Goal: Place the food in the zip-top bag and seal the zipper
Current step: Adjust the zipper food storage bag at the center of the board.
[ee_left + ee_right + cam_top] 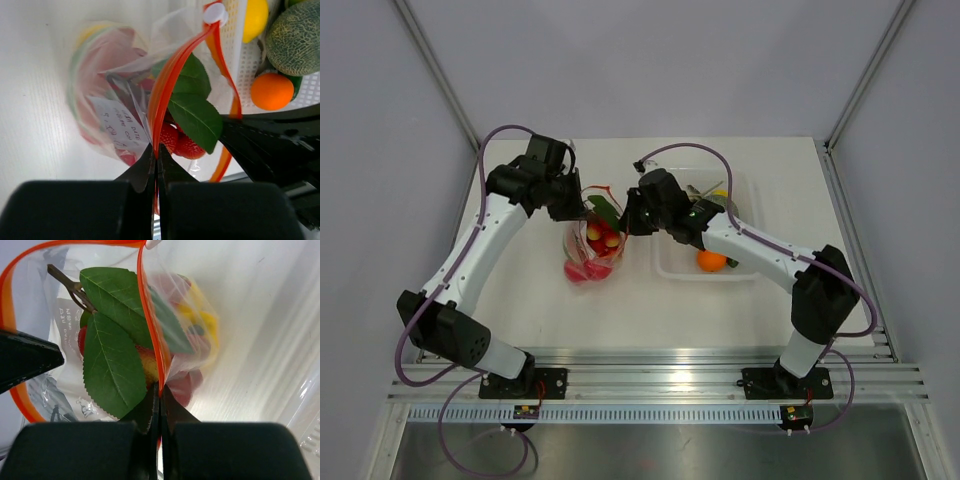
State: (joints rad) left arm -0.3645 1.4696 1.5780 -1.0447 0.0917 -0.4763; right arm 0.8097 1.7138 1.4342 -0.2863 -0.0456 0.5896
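Your left pincer point(156, 152) is clamping shut on the zipper point(167, 82). Its two fingers are pressing together, with the red-orange strip rising from between the tips. Your right pincer point(159, 390) is gripping the opposite lip of the mouth the same way, fingers closed tight on the strip. Between the two grips the mouth is gaping open in a wide loop. A white slider tab point(215, 12) is sitting at one end of the zipper.

The bag point(588, 255) is hanging above the middle of the desk point(520, 290), just left of the white tray point(705, 277). Its mouth is pointing upward, between your two pincers.

Inside the bag, red strawberries point(180, 142) are showing just below the mouth. Some yellow pieces point(205, 322) and more red ones are glowing blurrily through the plastic. A sprig of green leaves point(112, 365) with a brown stem is lying across the open mouth, partly inside. A white label point(120, 125) with handwriting is showing on the bag's wall.

In the tray, an orange point(271, 91), a lemon point(255, 17) and a netted green melon point(295, 37) are waiting close together, apart from the bag.
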